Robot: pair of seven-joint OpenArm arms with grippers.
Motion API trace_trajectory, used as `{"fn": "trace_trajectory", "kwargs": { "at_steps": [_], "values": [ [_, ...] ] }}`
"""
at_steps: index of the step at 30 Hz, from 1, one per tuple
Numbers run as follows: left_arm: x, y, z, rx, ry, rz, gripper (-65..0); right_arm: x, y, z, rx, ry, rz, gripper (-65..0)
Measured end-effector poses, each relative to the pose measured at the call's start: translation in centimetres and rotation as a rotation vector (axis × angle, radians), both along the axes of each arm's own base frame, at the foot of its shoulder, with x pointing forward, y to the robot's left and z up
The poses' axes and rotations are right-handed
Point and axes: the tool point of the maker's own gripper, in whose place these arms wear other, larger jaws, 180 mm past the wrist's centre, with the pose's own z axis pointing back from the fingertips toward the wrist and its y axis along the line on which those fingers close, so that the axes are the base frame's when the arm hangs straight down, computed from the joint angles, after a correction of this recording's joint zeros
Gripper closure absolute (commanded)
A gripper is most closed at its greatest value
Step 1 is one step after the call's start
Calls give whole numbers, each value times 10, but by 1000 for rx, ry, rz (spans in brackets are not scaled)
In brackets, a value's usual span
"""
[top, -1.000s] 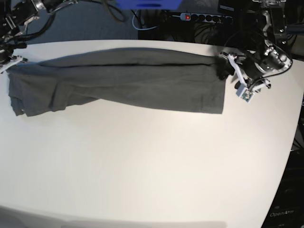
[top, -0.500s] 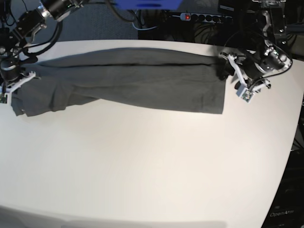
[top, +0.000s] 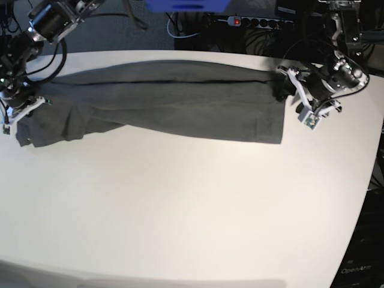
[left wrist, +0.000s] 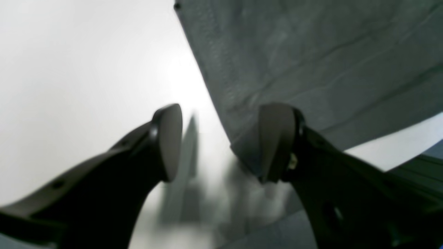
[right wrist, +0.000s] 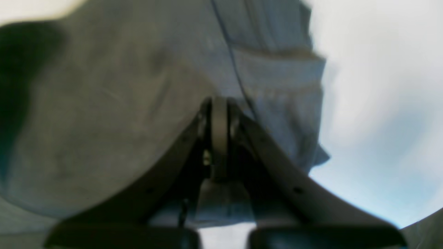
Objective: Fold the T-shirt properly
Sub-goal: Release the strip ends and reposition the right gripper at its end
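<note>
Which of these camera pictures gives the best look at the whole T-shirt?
The base view: it shows the T-shirt stretched as a long band across the table's far side. The left wrist view shows only one hemmed corner beside the open left end effector; the right wrist view shows blurred folds behind the shut right end effector.

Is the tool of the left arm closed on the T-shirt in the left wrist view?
No, the left tool stands open, one finger over the T-shirt hem and the other over the bare table.
</note>
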Motion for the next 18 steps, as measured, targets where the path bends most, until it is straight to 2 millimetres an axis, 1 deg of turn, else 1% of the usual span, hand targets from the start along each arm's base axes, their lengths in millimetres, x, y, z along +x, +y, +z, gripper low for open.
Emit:
{"fn": "trace_trajectory", "kwargs": {
  "at_steps": [4, 5, 7, 12, 16, 18],
  "values": [
    [0, 0, 0, -1, 0, 0, -347, 9, 2, -10, 44, -12, -3, -6],
    [0, 0, 0, -1, 0, 0, -346, 8, 4, -15, 59, -6, -4, -6],
    [0, 0, 0, 0, 0, 0, -346, 12, 6, -19, 83, -33, -10, -6],
    [-1, 0, -1, 3, 9, 2, -346, 27, 0, -27, 130, -123, -21, -6],
    [-1, 1, -1, 4, 9, 2, -346, 31, -9, -30, 161, -167, -25, -6],
    [2, 1, 0, 5, 4, 3, -346, 32, -10, -32, 173, -189, -32, -6]
  ]
}}
